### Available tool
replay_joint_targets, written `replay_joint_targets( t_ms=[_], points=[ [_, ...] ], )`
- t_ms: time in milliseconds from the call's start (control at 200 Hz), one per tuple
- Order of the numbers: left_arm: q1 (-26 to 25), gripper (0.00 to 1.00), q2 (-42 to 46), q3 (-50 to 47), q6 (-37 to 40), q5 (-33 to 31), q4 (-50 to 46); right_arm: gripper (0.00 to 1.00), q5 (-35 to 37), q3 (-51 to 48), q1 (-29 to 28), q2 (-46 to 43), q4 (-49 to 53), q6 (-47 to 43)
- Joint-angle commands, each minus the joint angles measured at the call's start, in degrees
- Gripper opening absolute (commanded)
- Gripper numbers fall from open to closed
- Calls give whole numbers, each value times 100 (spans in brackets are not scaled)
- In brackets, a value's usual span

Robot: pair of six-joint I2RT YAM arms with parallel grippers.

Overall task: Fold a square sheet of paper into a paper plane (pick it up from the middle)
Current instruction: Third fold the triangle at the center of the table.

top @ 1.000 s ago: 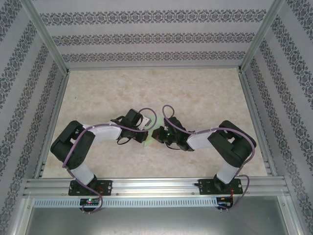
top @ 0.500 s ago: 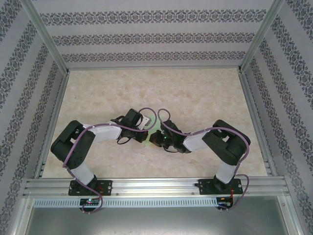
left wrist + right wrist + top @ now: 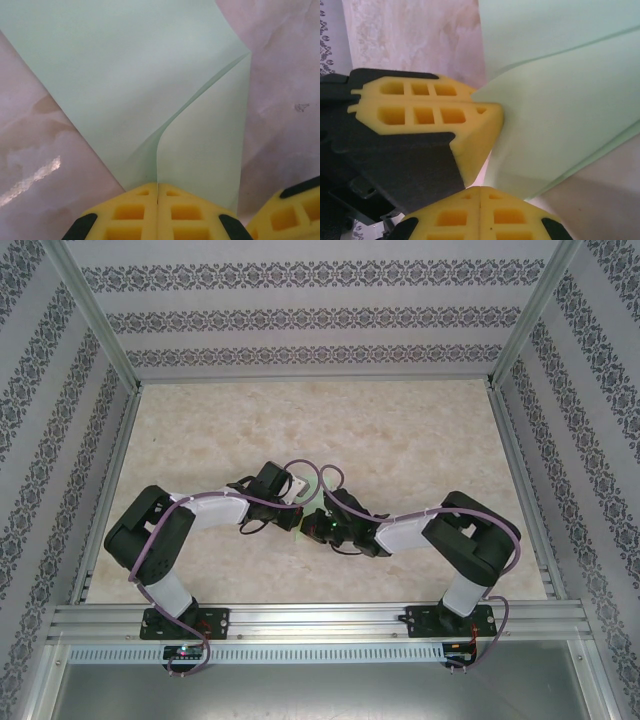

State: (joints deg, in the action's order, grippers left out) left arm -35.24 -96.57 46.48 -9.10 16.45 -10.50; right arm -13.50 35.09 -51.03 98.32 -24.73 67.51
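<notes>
pale green square sheet of paper [image 3: 130, 75] partly folded over itself, one flap curling up, at the middle of the beige marbled table [image 3: 400, 430] between both arms. left gripper [image 3: 158, 189] pressed together, pinching the sheet at the fold's end. right gripper [image 3: 480, 191] pressed together at the sheet's edge, can't tell if paper's caught

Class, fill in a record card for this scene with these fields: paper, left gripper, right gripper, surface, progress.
paper: the square sheet of paper, pale green, bent over into two layers
left gripper: shut, pinching the sheet at its fold
right gripper: shut, close beside the left one; whether it holds the sheet is unclear
surface: marbled beige table
progress: folded in half, a corner now being folded over, no dart shape yet
</notes>
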Motion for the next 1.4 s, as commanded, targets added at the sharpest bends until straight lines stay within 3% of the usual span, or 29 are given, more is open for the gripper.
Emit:
replay_joint_targets(
  t_ms=[0,245,515,809,1084,1199,1399],
  points=[
    [76,2,-195,2,144,-64,-295,4,95,11,-72,272,-202,127],
    [75,2,-204,2,148,-71,-303,4,-21,-82,-74,732,-702,218],
    [78,2,-222,10,124,-91,-311,4,296,-29,-197,-90,180,64],
    [82,2,-230,20,131,-75,-322,4,285,180,-346,380,-28,252],
    [83,2,-221,13,119,-75,-304,1,627,619,-408,333,1531,147],
    [81,2,-224,19,119,-76,-323,3,464,465,-434,183,887,104],
    [87,2,-230,24,122,-67,-315,4,217,673,-496,200,775,-26]
  ],
)
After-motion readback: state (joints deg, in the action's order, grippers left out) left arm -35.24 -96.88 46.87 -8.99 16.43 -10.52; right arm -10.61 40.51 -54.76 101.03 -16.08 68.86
